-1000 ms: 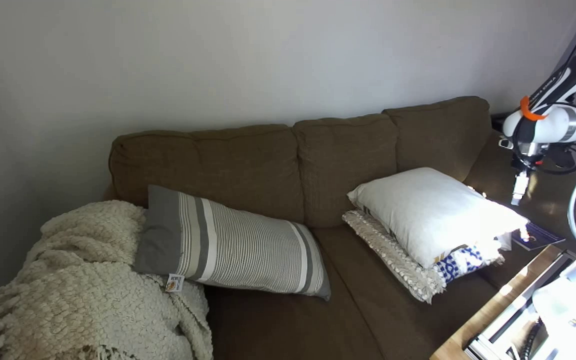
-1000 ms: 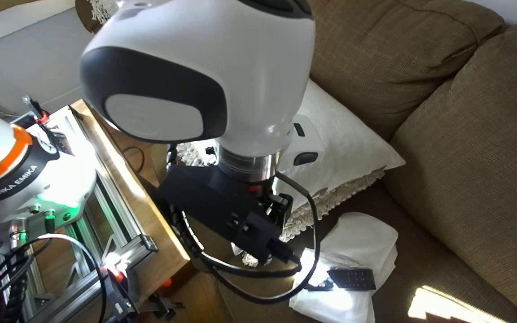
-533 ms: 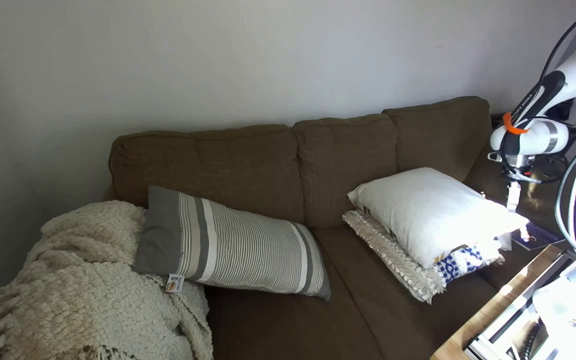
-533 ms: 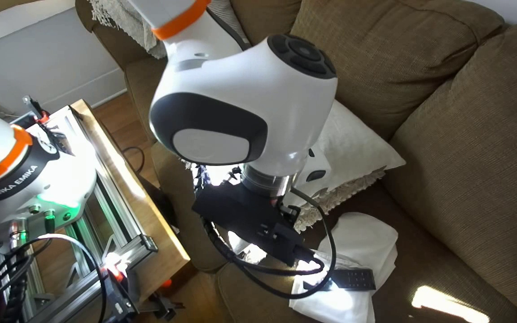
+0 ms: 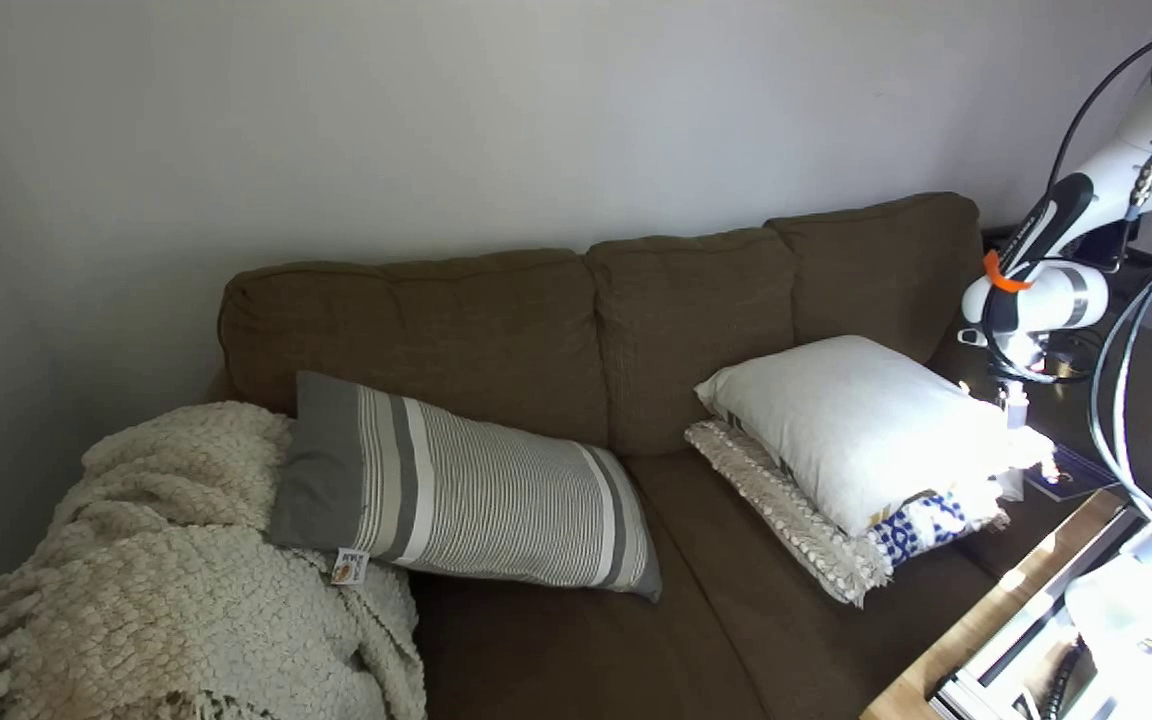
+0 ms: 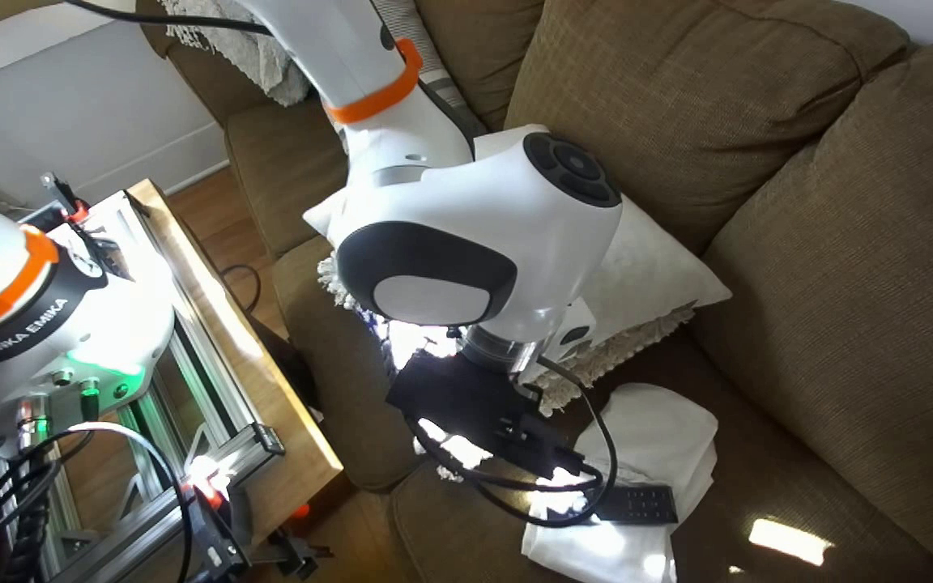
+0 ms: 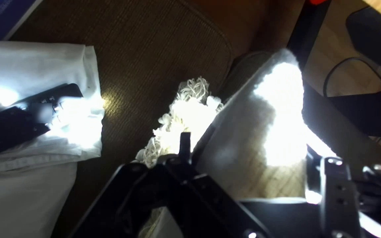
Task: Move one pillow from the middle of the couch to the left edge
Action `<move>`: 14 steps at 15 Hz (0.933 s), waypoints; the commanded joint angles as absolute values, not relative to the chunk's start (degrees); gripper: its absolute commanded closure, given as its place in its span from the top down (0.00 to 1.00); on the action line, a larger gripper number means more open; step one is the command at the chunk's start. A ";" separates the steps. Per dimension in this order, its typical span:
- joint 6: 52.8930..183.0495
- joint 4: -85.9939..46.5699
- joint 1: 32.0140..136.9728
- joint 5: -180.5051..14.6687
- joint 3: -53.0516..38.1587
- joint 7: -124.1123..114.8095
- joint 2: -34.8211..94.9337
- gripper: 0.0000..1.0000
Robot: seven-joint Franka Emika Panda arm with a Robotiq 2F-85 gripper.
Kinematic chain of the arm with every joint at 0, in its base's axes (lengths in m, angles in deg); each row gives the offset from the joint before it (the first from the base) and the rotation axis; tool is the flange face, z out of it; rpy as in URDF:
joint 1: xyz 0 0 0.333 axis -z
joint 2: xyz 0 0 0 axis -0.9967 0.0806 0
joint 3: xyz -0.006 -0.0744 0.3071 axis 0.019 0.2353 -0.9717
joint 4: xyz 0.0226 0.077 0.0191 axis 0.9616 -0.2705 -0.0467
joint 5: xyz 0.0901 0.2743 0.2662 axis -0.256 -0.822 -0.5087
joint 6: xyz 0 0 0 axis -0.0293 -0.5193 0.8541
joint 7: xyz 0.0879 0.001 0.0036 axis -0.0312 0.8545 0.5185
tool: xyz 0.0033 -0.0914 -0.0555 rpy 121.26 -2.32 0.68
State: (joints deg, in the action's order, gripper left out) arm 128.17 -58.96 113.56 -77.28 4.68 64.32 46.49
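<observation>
Pillow (image 5: 846, 430) in cream-white, plain face up, lies tilted on the brown couch (image 5: 556, 640), propped on a fringed blue-and-white cushion (image 5: 921, 525). In an exterior view it sits in front of the middle and right back cushions (image 5: 696, 330), well apart from the grey striped pillow (image 5: 506, 490) and the cream blanket (image 5: 166, 560) toward the left there. The gripper (image 7: 260, 148) points down at the pillow corner nearest a dark blue book (image 5: 1066, 472); its jaws are spread, and in the wrist view white fabric shows in the gap between them (glare bleaches much of it, so I cannot tell whether either side touches). The robot arm (image 6: 466, 219) crosses in front of the pillow in an exterior view and hides much of its middle. Near the fringed edge, a black remote (image 6: 641, 504) lies on a folded white cloth (image 6: 653, 421), with the book just beside that cloth. Patches of strong light fall on the remote, the cloth and the couch. A wooden counter (image 6: 292, 433) stands near the couch, carrying the robot's base (image 6: 114, 328).
</observation>
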 commanded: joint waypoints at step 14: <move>129.29 -70.37 108.94 -69.04 5.48 64.19 29.02 0.02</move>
State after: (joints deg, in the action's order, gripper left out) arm 126.15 -61.92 111.66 -73.93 3.74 64.82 40.33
